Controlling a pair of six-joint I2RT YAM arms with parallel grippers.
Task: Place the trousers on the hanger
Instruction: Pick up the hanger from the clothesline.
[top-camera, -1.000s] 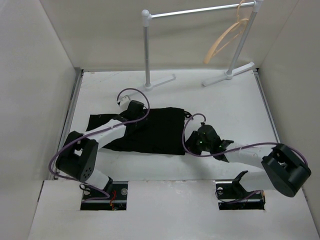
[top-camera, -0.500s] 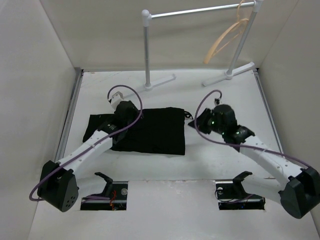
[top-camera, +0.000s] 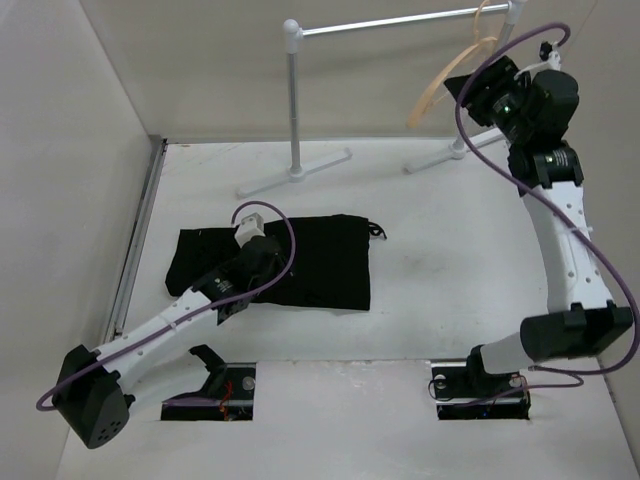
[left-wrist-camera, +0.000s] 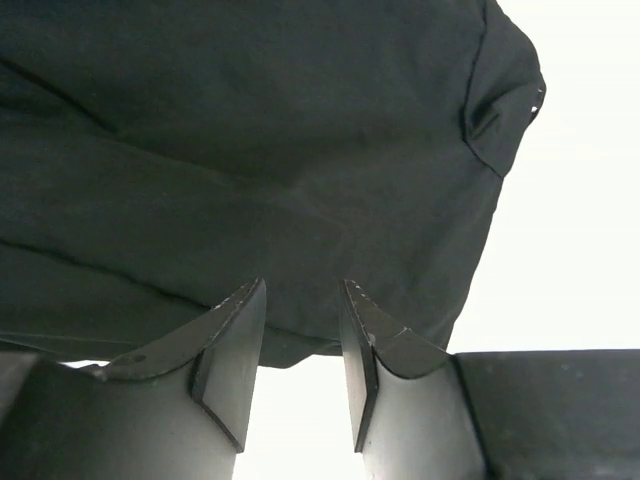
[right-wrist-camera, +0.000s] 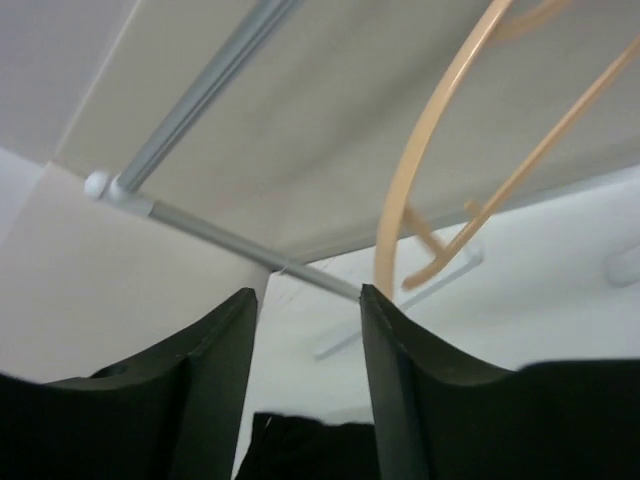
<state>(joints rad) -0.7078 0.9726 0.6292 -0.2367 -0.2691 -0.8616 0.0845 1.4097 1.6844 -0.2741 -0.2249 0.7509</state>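
The black trousers (top-camera: 310, 262) lie folded flat on the white table. My left gripper (top-camera: 268, 258) hovers over their near left part, open and empty. In the left wrist view the trousers (left-wrist-camera: 250, 150) fill the frame beyond the left gripper (left-wrist-camera: 300, 290). The tan wooden hanger (top-camera: 440, 85) hangs at the right end of the rack's bar. My right gripper (top-camera: 472, 92) is raised beside it, open and empty. In the right wrist view the hanger (right-wrist-camera: 400, 200) hangs just beyond the right fingertip of the right gripper (right-wrist-camera: 305, 300). The trousers (right-wrist-camera: 300, 448) show far below.
The white-and-silver pole rack (top-camera: 293, 95) stands at the back of the table, its bar (top-camera: 400, 20) running right, its feet (top-camera: 300, 172) on the table. White walls enclose the left, back and right sides. The rack bar also shows in the right wrist view (right-wrist-camera: 200, 95).
My right arm has risen from the table beside the trousers up to the hanger on the rack. My left gripper has drawn back a little toward the trousers' near edge.
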